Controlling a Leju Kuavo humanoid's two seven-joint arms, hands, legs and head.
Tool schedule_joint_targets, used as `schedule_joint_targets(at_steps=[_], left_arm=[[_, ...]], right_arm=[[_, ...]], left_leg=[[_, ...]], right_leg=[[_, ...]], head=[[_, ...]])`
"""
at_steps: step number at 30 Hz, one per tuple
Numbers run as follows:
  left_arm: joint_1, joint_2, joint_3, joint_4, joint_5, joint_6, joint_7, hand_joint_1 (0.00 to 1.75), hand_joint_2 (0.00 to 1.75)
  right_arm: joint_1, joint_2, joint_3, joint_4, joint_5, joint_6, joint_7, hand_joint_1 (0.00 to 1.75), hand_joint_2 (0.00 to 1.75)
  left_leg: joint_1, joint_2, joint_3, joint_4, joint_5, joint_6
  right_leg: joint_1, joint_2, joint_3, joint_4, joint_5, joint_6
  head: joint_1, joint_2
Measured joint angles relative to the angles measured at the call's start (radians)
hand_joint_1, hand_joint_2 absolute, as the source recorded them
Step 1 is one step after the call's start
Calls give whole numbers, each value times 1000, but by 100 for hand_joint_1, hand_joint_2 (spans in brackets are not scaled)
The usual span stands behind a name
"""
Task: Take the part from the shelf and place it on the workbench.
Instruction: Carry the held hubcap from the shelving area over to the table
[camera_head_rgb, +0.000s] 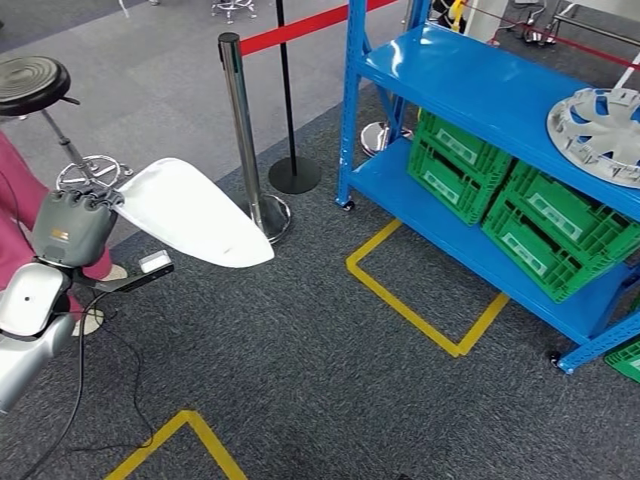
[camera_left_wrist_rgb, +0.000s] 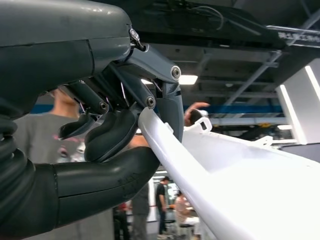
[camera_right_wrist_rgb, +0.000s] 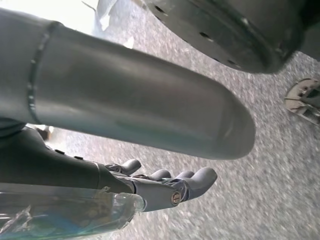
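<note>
Fingers (camera_left_wrist_rgb: 113, 132) of your left hand (camera_head_rgb: 72, 225) clamp the near edge of the long white teardrop-shaped plastic part (camera_head_rgb: 189, 212), thumb under and dark fingers over; you carry it mid-left of the head frame, above grey carpet and well apart from the blue metal shelf (camera_head_rgb: 483, 90). Your right hand (camera_right_wrist_rgb: 162, 185) hangs with fingers loosely apart, holding nothing.

part (camera_head_rgb: 196, 212): glossy white plastic (smooth) | shelf (camera_head_rgb: 483, 90): blue painted metal

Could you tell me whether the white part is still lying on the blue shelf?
No, the left hand holds the white part out over the carpet, away from the blue shelf.
</note>
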Motion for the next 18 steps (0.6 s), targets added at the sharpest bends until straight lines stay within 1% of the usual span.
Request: schedule_joint_targets(at_steps=[1,2,3,4,5,6,7,8,9,10,11,12,13,14,15,16,17,18], left_arm=[[0,0,0,0,0,0,0,175,175],[1,1,0,0,-1,1,0,175,175],[3,2,-1,0,-1,1,-1,175,175],[2,4,-2,0,-2,1,-1,175,175],[0,5,-4,0,-3,1,-2,175,175],[-3,5,-7,0,-4,1,-2,175,175],[-4,4,-11,0,-5,0,-3,175,175],[-4,3,-14,0,-7,0,-3,175,175],[-1,1,-16,0,-7,0,-4,175,175],[2,0,-18,1,-8,0,-4,175,175],[4,0,-19,1,-8,0,-4,175,175],[4,0,-19,1,-9,0,-3,175,175],[3,0,-19,1,-10,0,-1,175,175],[3,0,-19,1,-10,0,1,175,175],[4,1,-19,1,-11,0,3,175,175],[6,2,-19,1,-12,0,5,175,175],[9,3,-19,1,-12,0,6,175,175],[11,5,-19,1,-13,0,7,175,175]], right_arm=[[0,0,1,1,0,0,0,0,0],[0,0,1,1,0,0,2,0,0],[-1,0,1,1,0,0,5,0,0],[-2,0,1,2,0,0,8,0,0],[-1,0,1,2,-1,0,9,0,0],[0,-1,2,2,-1,0,9,0,0],[2,-2,2,3,-1,0,9,0,0],[4,-2,2,4,-1,-1,9,0,0],[5,-3,2,4,-1,-1,9,0,0],[5,-3,2,5,-1,0,9,0,0],[5,-3,2,5,-1,0,9,0,0],[5,-3,3,5,-1,0,9,0,0],[5,-6,3,5,-1,0,9,0,0],[5,-9,3,5,-2,-1,9,0,0],[5,-11,4,5,-2,-2,9,0,0],[5,-14,4,5,-2,-2,9,0,0],[4,-14,4,5,-2,-2,9,0,0],[4,-14,4,5,-2,-2,9,0,0]], left_leg=[[3,-12,-5,-2,6,-8],[6,-25,-9,-6,12,-17],[8,-21,-12,-7,14,-23],[7,-2,-20,2,6,-27],[4,28,-36,34,-16,-29],[1,63,-59,85,-49,-30],[0,86,-88,152,-85,-32],[0,96,-115,217,-114,-35],[0,100,-130,258,-127,-36],[0,102,-128,267,-123,-37],[1,107,-105,236,-103,-38],[1,121,-66,174,-74,-39],[-2,150,-25,106,-53,-39],[-5,171,6,51,-38,-34],[-7,185,23,17,-31,-27],[-10,186,25,7,-32,-18],[-9,170,21,7,-29,-7],[-9,158,18,6,-27,1]], right_leg=[[2,0,4,-6,-2,-3],[4,-12,5,-9,2,-7],[4,-25,6,-13,7,-14],[5,-38,6,-17,12,-21],[4,-53,6,-22,17,-27],[5,-67,5,-25,20,-31],[6,-81,2,-25,21,-33],[7,-96,0,-25,22,-34],[7,-111,-3,-25,23,-33],[7,-125,-5,-25,23,-33],[7,-139,-6,-25,24,-31],[7,-153,-6,-24,24,-29],[10,-165,-7,-22,23,-24],[14,-176,-8,-19,22,-19],[18,-187,-8,-18,20,-14],[22,-197,-7,-17,19,-11],[22,-208,-6,-18,18,-8],[20,-210,-6,-17,15,-4]], head=[[-1,0],[0,0],[-1,0],[-3,0],[-6,0],[-8,0],[-10,0],[-10,0],[-10,0],[-10,0],[-10,0],[-10,0],[-11,0],[-10,0],[-9,0],[-8,0],[-6,0],[-6,0]])
